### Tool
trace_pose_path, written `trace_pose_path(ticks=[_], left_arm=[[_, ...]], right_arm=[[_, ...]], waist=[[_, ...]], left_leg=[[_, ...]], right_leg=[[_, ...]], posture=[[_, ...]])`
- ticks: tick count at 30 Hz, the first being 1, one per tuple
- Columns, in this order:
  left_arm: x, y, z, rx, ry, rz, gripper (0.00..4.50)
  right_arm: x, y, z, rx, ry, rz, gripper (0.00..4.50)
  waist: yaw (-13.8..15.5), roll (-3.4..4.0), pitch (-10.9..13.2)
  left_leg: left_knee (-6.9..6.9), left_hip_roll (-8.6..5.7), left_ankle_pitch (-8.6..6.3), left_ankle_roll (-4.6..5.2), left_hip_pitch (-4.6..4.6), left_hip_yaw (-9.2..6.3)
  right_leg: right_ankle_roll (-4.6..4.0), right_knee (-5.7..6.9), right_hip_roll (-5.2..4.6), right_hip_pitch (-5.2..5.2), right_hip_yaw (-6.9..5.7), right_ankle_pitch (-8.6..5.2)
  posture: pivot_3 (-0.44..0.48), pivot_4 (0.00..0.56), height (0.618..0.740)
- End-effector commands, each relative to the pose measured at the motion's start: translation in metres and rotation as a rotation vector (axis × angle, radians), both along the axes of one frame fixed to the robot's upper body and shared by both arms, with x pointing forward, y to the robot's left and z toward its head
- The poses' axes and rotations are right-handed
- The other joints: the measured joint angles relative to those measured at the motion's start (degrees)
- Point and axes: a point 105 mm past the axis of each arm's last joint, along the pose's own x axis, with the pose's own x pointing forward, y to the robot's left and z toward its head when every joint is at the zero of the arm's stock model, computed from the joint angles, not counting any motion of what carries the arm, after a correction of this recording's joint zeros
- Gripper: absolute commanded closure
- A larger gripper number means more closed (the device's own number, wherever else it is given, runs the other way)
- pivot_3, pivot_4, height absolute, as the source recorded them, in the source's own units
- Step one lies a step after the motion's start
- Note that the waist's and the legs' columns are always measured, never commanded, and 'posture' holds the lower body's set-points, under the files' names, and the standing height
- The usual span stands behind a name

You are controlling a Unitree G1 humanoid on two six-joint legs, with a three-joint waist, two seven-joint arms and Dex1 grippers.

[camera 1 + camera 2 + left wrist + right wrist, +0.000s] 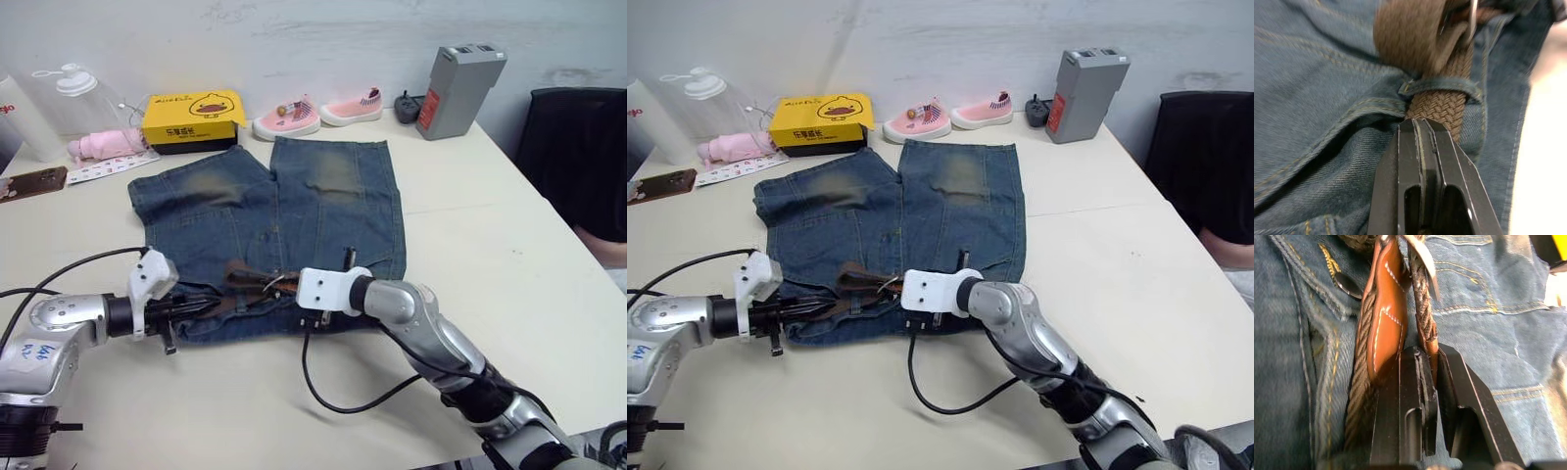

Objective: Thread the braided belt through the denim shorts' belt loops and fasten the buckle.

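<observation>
Table [509, 245], braided belt [250, 284] lying along waistband

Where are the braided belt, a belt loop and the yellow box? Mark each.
braided belt [1442, 105], left wrist view, woven strap under the loop.
belt loop [1442, 85], left wrist view, strip's middle.
yellow box [191, 108], left eye view, lid.

yellow box [192, 119] – pink shoes [317, 114] – grey battery [460, 90] – phone [35, 181]
</observation>
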Motion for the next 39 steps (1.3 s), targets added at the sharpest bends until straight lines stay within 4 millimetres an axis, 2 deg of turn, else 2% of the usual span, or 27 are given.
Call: trace_pose_path(ticks=[1, 7, 10, 15, 23, 27, 30, 37, 39], left_arm=[[-0.018, 0.008, -0.037, 0.117, 0.085, -0.044, 4.5], [-0.025, 0.006, -0.048, 0.136, 0.081, -0.059, 4.5], [-0.024, 0.006, -0.048, 0.122, 0.071, -0.045, 4.5], [-0.023, 0.008, -0.049, 0.145, 0.061, -0.05, 4.5], [-0.022, 0.013, -0.05, 0.176, 0.054, -0.058, 4.5], [-0.023, 0.018, -0.051, 0.195, 0.054, -0.056, 4.5], [-0.023, 0.02, -0.051, 0.201, 0.055, -0.055, 4.5], [-0.023, 0.023, -0.053, 0.211, 0.054, -0.053, 4.5], [-0.023, 0.024, -0.053, 0.213, 0.052, -0.051, 4.5]], right_arm=[[0.0, -0.038, 0.022, 0.029, -0.098, -0.104, 4.44], [0.0, -0.095, 0.026, -0.009, -0.14, -0.262, 4.44], [-0.003, -0.121, 0.022, -0.044, -0.14, -0.335, 4.44], [-0.009, -0.145, 0.009, -0.11, -0.126, -0.381, 4.44], [-0.016, -0.16, -0.012, -0.215, -0.098, -0.402, 4.44], [-0.007, -0.178, -0.006, -0.231, -0.128, -0.511, 4.44], [-0.002, -0.183, 0.0, -0.224, -0.15, -0.545, 4.44], [0.0, -0.183, 0.003, -0.229, -0.179, -0.559, 4.44], [-0.005, -0.164, 0.001, -0.205, -0.169, -0.467, 4.44]], waist=[[0.14, 0.07, -0.09], [0.07, 0.45, -0.29], [0.26, 0.53, -0.36], [0.39, 0.51, -0.37], [1.59, 0.51, -0.38], [1.72, 0.5, -0.37], [1.78, 0.51, -0.36], [1.9, 0.52, -0.36], [1.89, 0.53, -0.36]], left_leg=[[0.0, -0.03, -0.02, 0.03, 0.0, 0.01], [0.0, -0.01, -0.08, 0.16, 0.05, 0.25], [0.0, -0.01, -0.12, 0.23, 0.05, 0.27], [0.0, -0.08, -0.12, 0.26, 0.05, 0.33], [0.04, -0.15, -0.25, 0.5, 0.04, 0.59], [0.07, -0.17, -0.26, 0.52, 0.05, 0.59], [0.09, -0.17, -0.26, 0.53, 0.04, 0.59], [0.1, -0.2, -0.26, 0.53, 0.04, 0.59], [0.11, -0.2, -0.26, 0.54, 0.04, 0.59]], right_leg=[[0.0, -0.01, -0.03, 0.01, 0.01, 0.0], [0.01, -0.06, -0.17, 0.06, 0.06, 0.0], [0.01, -0.09, -0.2, 0.06, 0.05, 0.0], [0.02, -0.12, -0.31, 0.1, 0.04, 0.0], [-0.06, -0.12, -0.51, 0.29, 0.01, -0.05], [-0.11, -0.13, -0.52, 0.34, 0.01, -0.07], [-0.11, -0.13, -0.52, 0.35, 0.01, -0.07], [-0.11, -0.13, -0.54, 0.37, 0.01, -0.08], [-0.11, -0.13, -0.54, 0.37, 0.02, -0.08]], posture=[[0.0, 0.15, 0.636], [0.0, 0.15, 0.636], [0.0, 0.15, 0.636], [0.0, 0.15, 0.636], [0.0, 0.15, 0.636], [0.0, 0.15, 0.636], [0.0, 0.15, 0.636], [0.0, 0.15, 0.636], [0.0, 0.15, 0.636]])
